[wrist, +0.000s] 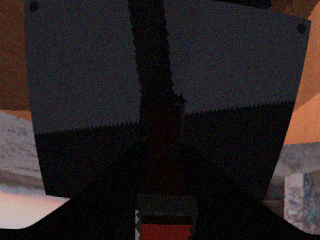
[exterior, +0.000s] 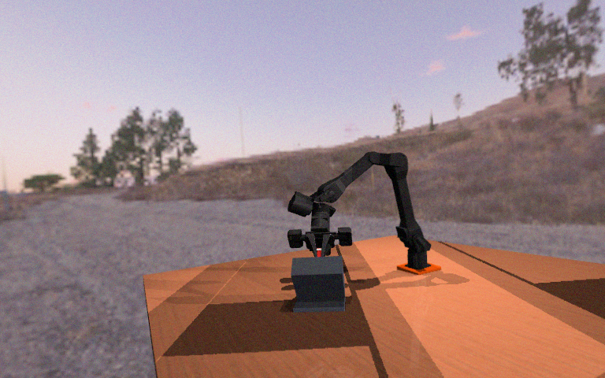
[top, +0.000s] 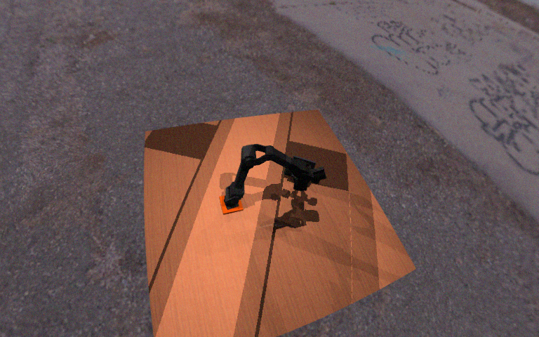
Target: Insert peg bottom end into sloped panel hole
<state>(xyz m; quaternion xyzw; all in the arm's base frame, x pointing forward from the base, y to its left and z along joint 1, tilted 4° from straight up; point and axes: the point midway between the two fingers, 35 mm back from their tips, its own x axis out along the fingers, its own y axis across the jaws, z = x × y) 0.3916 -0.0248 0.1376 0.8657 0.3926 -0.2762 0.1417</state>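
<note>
The grey panel point(exterior: 318, 284) stands on the table point(exterior: 468, 329), left of the arm's orange base point(exterior: 418, 268). Directly above the panel's top edge, the pincer point(exterior: 319, 252) points down, closed on the red peg point(exterior: 318, 253). In the wrist view, the peg point(wrist: 162, 236) lies between the dark fingers, aimed at the panel face point(wrist: 227, 54).

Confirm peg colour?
Red. The peg shows best in the wrist view, clamped in the hand.
</note>
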